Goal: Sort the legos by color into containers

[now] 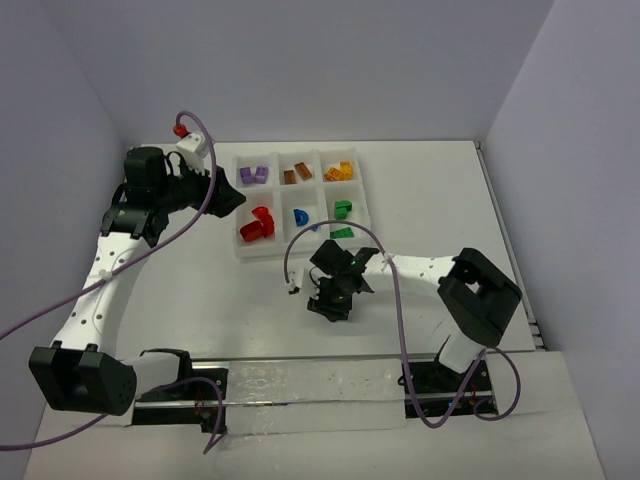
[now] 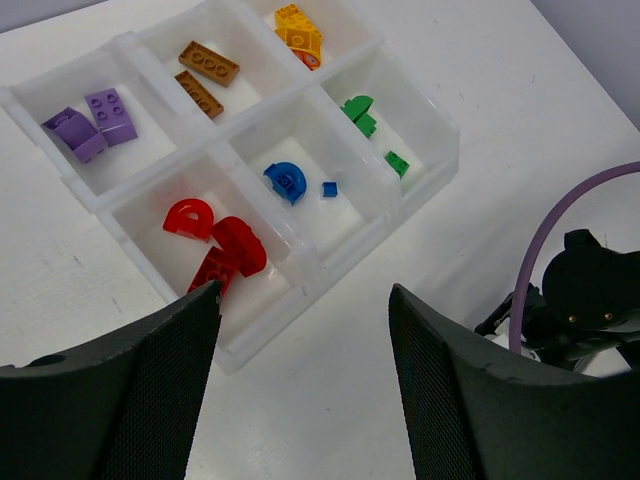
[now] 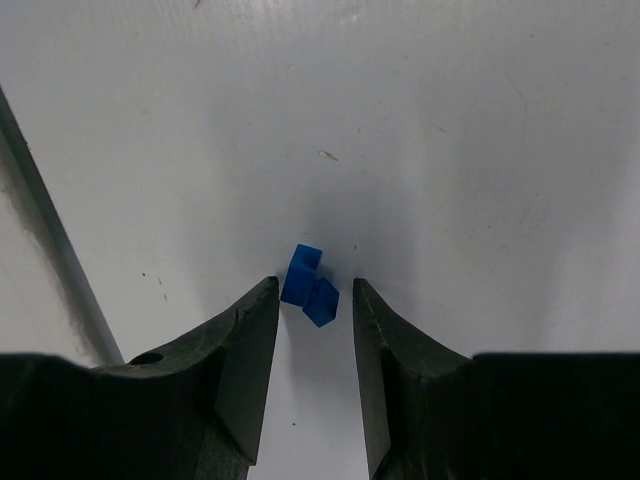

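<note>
Lego of hard blue plastic, a tiny stepped brick, lies tilted on the bare white table, in front of the tray rather than in it. It looks very light, rigid and slick-sided, so it should not crush, but it could easily skate or twist out of a pinch that lands on a corner. The flat opposite side faces seem the best place to take it, low and square.

The right gripper straddles it with jaws drawn in close: one finger seems to touch the brick, the other shows a sliver of table between, so nothing is clamped yet.

Beyond, the translucent white plastic six-compartment tray has a middle near cell already holding a blue curved piece. The left gripper hangs near it, wide apart and empty.
</note>
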`<control>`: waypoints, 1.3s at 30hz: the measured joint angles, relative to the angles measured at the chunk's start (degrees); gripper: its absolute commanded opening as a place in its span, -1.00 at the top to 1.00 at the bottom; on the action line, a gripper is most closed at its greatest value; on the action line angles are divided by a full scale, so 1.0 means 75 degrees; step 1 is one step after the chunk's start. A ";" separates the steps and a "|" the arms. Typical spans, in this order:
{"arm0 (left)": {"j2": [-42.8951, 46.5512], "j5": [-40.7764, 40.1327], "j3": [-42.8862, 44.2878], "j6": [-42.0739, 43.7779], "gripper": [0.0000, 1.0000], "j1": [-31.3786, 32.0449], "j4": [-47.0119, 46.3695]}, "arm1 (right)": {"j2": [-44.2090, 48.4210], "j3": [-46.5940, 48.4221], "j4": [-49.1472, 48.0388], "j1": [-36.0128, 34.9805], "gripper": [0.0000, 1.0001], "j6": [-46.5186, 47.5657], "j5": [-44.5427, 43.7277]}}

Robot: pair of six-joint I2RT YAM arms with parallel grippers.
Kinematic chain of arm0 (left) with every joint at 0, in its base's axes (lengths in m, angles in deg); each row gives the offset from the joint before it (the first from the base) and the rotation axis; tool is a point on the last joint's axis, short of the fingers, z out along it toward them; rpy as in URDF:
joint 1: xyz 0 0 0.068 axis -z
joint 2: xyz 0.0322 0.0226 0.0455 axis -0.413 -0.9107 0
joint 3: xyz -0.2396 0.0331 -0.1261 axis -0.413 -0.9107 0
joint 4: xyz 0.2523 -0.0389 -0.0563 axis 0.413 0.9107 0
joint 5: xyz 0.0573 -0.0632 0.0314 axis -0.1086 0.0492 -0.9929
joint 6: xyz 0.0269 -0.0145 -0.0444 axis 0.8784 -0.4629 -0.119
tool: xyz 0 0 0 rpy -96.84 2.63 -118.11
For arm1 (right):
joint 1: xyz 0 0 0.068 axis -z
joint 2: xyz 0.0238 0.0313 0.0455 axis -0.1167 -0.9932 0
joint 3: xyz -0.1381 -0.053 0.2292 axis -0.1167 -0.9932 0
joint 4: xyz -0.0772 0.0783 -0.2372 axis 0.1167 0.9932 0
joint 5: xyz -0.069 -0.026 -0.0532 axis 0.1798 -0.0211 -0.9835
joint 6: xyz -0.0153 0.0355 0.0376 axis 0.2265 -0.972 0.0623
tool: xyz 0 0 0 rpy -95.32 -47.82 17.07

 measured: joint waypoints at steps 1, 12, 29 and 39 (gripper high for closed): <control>-0.0006 0.0000 0.0000 -0.0001 -0.47 0.0000 -0.0002 | -0.0026 0.0004 -0.0012 0.0000 0.22 0.0001 -0.0003; -0.0042 -0.0002 -0.0022 0.0002 -0.47 0.0000 -0.0028 | -0.0139 0.0056 -0.0195 -0.0022 0.70 0.0034 -0.0027; -0.0158 -0.0005 -0.0041 0.0023 -0.47 0.0000 -0.0038 | 0.0067 0.0474 0.0054 -0.0016 1.00 0.0011 -0.0011; -0.0169 -0.0006 -0.0044 0.0020 -0.47 -0.0002 -0.0041 | 0.0206 0.1636 0.0355 0.0652 1.00 0.0004 0.0223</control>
